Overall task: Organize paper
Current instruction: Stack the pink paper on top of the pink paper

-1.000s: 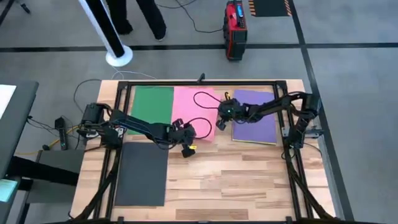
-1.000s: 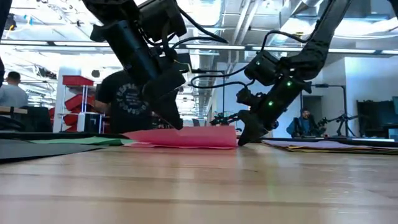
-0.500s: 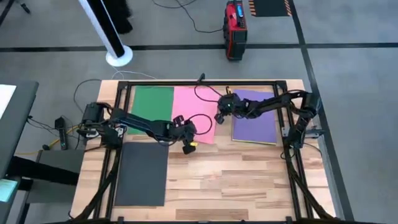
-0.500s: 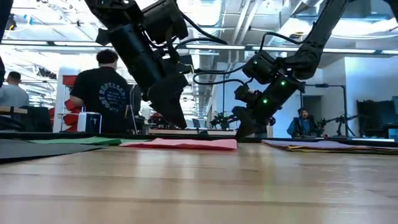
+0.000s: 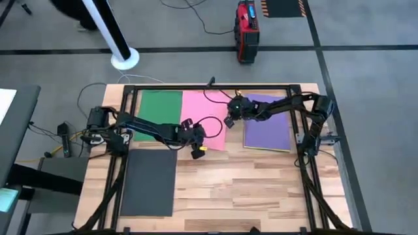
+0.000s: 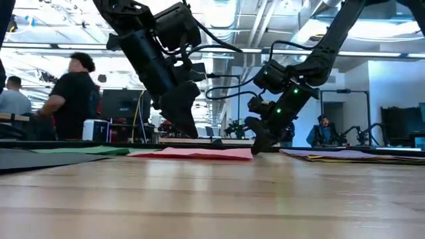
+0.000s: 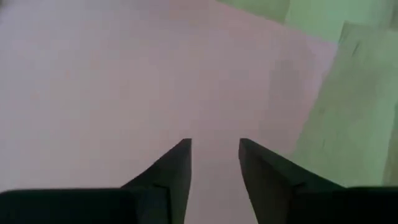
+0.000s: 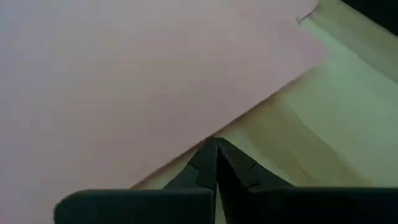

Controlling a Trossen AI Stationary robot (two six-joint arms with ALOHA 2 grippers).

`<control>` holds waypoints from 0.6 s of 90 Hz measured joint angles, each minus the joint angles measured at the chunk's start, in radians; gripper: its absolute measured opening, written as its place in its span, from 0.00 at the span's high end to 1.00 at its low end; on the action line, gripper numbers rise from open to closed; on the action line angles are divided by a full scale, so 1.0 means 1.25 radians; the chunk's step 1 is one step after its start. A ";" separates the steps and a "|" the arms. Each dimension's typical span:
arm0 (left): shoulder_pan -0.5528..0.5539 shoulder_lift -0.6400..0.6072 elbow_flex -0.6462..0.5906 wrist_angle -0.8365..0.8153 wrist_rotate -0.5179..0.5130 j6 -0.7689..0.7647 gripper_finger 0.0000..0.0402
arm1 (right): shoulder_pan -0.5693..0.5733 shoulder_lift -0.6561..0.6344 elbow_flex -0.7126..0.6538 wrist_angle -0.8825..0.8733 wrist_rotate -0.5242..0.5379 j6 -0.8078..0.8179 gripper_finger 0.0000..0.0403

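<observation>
The paper lies flat on the tabletop. A green sheet (image 5: pixel 161 114), a pink sheet (image 5: pixel 202 121) and a purple sheet (image 5: pixel 266 122) form a row at the back. A yellow sheet (image 5: pixel 268 149) peeks out under the purple one. A dark grey sheet (image 5: pixel 149 181) lies near left. My left gripper (image 7: pixel 214 144) is open just above the pink sheet's near part, as the low view (image 6: pixel 190 133) shows. My right gripper (image 8: pixel 211 143) is shut, its tips down at the pink sheet's right edge (image 5: pixel 225 124). My right gripper points its shut fingertips down, slanting from the right, at the pink sheet's right edge (image 8: pixel 186 155), where sheet meets wood. Whether the tips touch the sheet or only the table I cannot tell. The sheet lies flat.
A black metal frame (image 5: pixel 209 87) runs around the table's edges. Loose black cables (image 5: pixel 215 104) cross the pink sheet's far part. Bare wood (image 5: pixel 248 189) lies near right. A person (image 6: pixel 73 99) moves in the room behind the table.
The pink sheet's near edge, raised under my left gripper a second ago, has dropped and lies flat. My right gripper has gone toward the far edge along the pink sheet's right side, still shut.
</observation>
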State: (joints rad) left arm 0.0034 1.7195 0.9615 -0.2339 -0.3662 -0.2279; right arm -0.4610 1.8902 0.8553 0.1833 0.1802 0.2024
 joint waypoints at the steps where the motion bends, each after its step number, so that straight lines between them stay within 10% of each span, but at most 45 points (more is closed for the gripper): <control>1: 0.000 0.000 0.000 -0.001 0.000 0.000 0.68 | 0.000 0.002 0.003 0.000 0.000 0.000 1.00; 36: 0.012 0.000 0.000 -0.038 -0.013 0.002 0.70 | -0.022 -0.037 0.078 -0.083 0.000 -0.061 1.00; 54: 0.012 0.000 0.000 -0.041 0.000 0.037 0.93 | 0.029 -0.076 0.078 -0.055 -0.097 -0.121 1.00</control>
State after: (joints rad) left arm 0.0181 1.7195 0.9615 -0.2853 -0.3668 -0.1823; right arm -0.4244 1.7947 0.9527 0.1151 0.0585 0.0509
